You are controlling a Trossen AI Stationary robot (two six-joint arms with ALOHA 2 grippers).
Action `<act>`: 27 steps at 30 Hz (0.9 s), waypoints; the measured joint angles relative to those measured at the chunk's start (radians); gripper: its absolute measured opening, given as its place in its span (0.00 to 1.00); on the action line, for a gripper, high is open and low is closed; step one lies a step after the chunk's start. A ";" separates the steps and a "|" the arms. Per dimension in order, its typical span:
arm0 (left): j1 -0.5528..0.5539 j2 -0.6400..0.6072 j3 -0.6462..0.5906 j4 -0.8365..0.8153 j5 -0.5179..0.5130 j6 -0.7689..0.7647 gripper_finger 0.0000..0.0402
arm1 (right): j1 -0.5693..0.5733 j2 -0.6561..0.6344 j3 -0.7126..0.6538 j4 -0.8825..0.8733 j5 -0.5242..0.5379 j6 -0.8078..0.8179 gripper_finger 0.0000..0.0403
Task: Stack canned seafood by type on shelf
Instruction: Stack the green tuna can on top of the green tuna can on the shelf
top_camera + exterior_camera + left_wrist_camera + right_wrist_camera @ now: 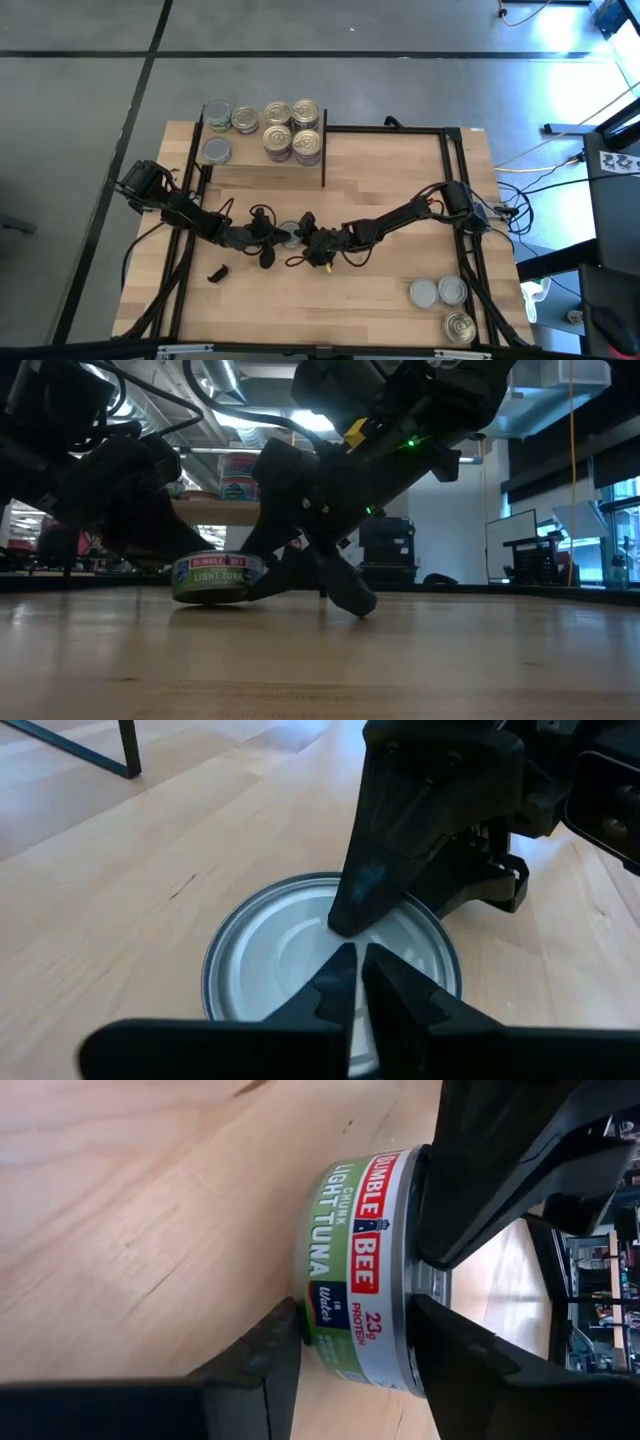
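Note:
One tin of the canned seafood, with a green Bumble Bee tuna label and a plain silver top, sits mid-table between both grippers. My left gripper comes from the table's left, its fingers shut over the tin's top. My right gripper comes from the right and is shut on the tin. The shelf at the far left carries several tins, among them two stacks. My left gripper rests its shut fingertips on the tin's silver top face, slanting down from the table's left. My right gripper pinches the tin by its height. One finger is at the bottom rim. The other finger is on the top face. It slants down from the table's right. The tin's far side rests on the table.
Three more tins lie near the table's front right corner. A small black piece lies on the table in front of my left arm. Black frame rails run along the table's sides.

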 joint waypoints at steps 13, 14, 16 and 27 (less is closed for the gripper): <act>-0.006 -0.047 0.000 -0.029 0.003 0.054 0.46 | 0.001 -0.002 0.000 0.016 -0.003 0.021 0.41; -0.008 -0.060 0.000 -0.034 0.010 0.069 0.47 | 0.001 -0.004 0.000 0.017 -0.004 0.036 0.41; -0.014 -0.094 0.000 -0.058 0.023 0.093 0.49 | 0.003 -0.011 0.002 0.023 0.001 0.071 0.40; -0.006 -0.142 0.000 -0.109 0.018 0.115 0.52 | 0.008 -0.028 0.000 0.030 0.025 0.171 0.40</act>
